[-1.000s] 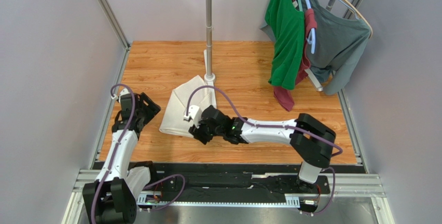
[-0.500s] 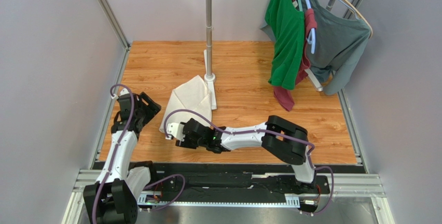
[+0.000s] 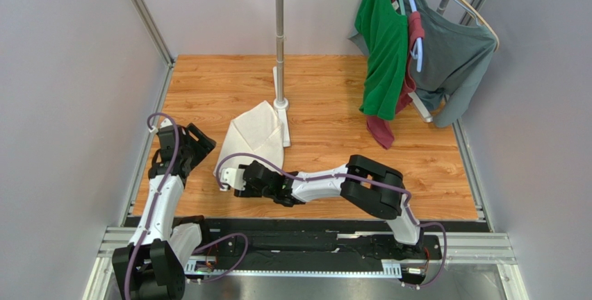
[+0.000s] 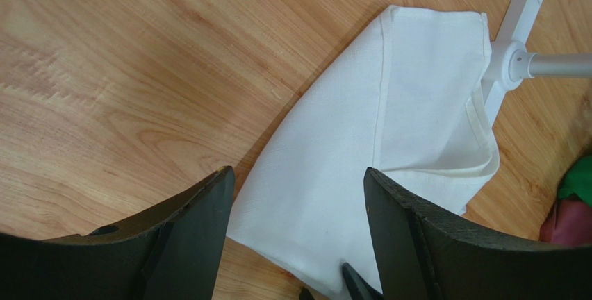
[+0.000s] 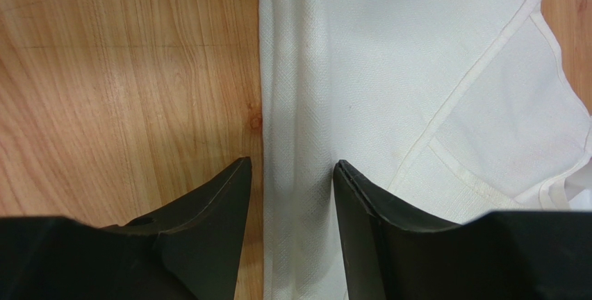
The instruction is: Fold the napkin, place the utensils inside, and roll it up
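Napkin [image 5: 389,71] — its folded edge — lies between the right gripper's [image 5: 290,164] parted jaws.

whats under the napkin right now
The wooden table and the rack's white foot show around the edges of the folded napkin. Anything beneath it or inside its folds is covered by the cloth; no spoon shows in any view.

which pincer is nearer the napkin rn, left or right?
Right. The right pincer is over the near corner of the napkin, its open jaws astride a folded edge. The left pincer hangs open off the napkin's left side, apart from it.
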Robot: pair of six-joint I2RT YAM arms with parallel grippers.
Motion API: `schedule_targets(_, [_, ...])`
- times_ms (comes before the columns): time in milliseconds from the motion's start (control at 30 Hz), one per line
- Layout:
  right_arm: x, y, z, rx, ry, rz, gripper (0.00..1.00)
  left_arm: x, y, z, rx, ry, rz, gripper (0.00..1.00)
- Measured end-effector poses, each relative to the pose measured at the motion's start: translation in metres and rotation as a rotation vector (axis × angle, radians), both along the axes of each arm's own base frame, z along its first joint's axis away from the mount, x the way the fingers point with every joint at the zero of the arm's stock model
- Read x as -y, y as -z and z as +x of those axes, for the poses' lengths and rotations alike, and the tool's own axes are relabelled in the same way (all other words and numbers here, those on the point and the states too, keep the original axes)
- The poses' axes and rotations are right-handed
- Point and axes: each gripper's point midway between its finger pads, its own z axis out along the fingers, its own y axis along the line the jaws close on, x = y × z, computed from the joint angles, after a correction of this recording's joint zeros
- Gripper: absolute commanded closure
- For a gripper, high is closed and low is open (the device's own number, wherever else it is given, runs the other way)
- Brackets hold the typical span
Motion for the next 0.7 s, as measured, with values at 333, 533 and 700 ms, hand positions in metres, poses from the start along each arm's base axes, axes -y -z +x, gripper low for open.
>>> schedule_targets(333, [-0.002,0.0,0.009,0.051,0.014,0.003,0.5,-0.001,0.002,0.001,-0.002,0.001,-0.016,0.22])
schedule_targets(533, [0.0,-0.002,0.01,0.102,0.005,-0.026,0.47,-0.001,0.001,0.004,0.005,0.003,-0.019,0.22])
schedule_targets(700, [0.001,-0.003,0.011,0.122,0.001,-0.044,0.41,-0.002,0.003,0.005,0.006,0.002,-0.023,0.22])
